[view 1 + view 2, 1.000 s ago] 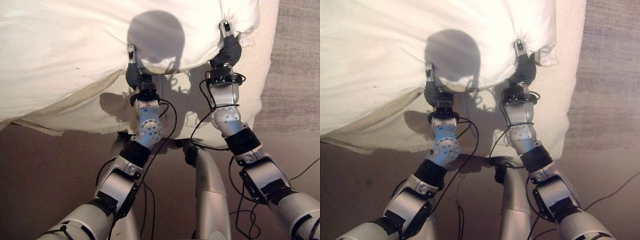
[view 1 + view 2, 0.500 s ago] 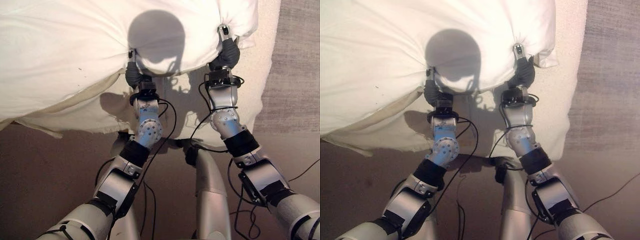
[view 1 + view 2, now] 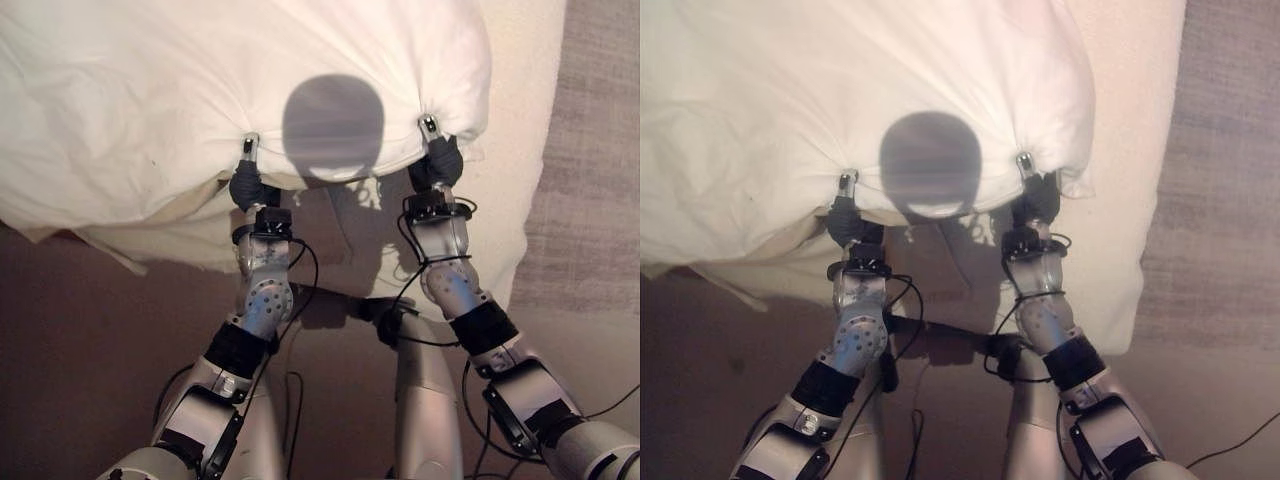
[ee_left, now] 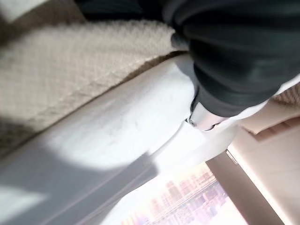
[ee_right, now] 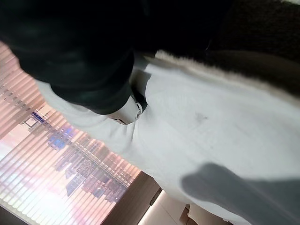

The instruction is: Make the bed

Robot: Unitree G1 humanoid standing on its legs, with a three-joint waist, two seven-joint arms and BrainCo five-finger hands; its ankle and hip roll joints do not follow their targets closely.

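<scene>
I see left hand [image 3: 247,183] pinching white duvet [image 3: 180,90] edge | right hand [image 3: 437,160] clamped on its near corner | duvet puffy, smooth, bunched at both grips, lying over textured cream blanket [image 3: 510,190].

Location: a bedroom. A bed [image 3: 520,150] with a cream mattress cover fills the upper frame, carrying a white duvet [image 3: 180,90]. Brown floor lies below, a grey woven rug [image 3: 600,150] at right. Wrist views show a slatted window blind [image 5: 42,164].
</scene>
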